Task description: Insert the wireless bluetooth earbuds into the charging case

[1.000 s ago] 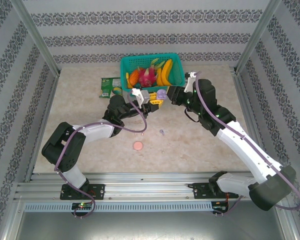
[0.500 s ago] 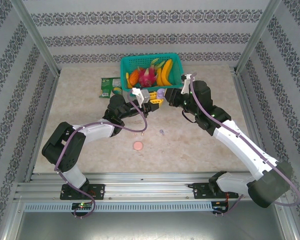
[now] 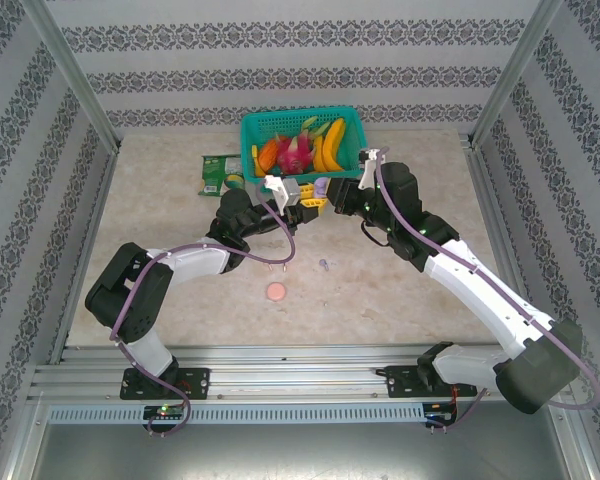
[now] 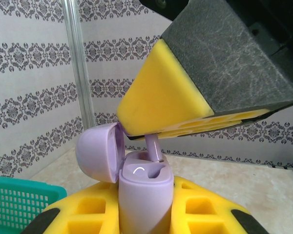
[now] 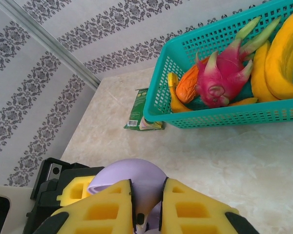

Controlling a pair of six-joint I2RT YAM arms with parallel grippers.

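**1 lilac earbud at the case mouth, nothing seated yet**

The left gripper (image 4: pixel 145 212) is clamped on the lilac rounded plastic charging case (image 4: pixel 144 192), holding it upright. Its hinged lid (image 4: pixel 100 151) is swung open toward 9 o'clock in the left wrist view. The right gripper (image 5: pixel 147 200) hangs over the case at 12 o'clock, pinching a tiny lilac stemmed earbud (image 4: pixel 154 146). The earbud's stem tip dips to the case's open top. I judge it not yet pushed home, and the sockets that show look empty.

In the top view a 2nd lilac earbud (image 3: pixel 326 264) lies on the beige marbled table (image 3: pixel 150 200), at 6 o'clock of the 2 grippers and well apart from them. A pinkish round case (image 3: pixel 276 291) rests at 7 o'clock of that earbud. I cannot make out any pinkish earbuds.

By my reading the task is early. This insertion is unfinished, the 2nd lilac earbud waits, and the pinkish set is untouched.
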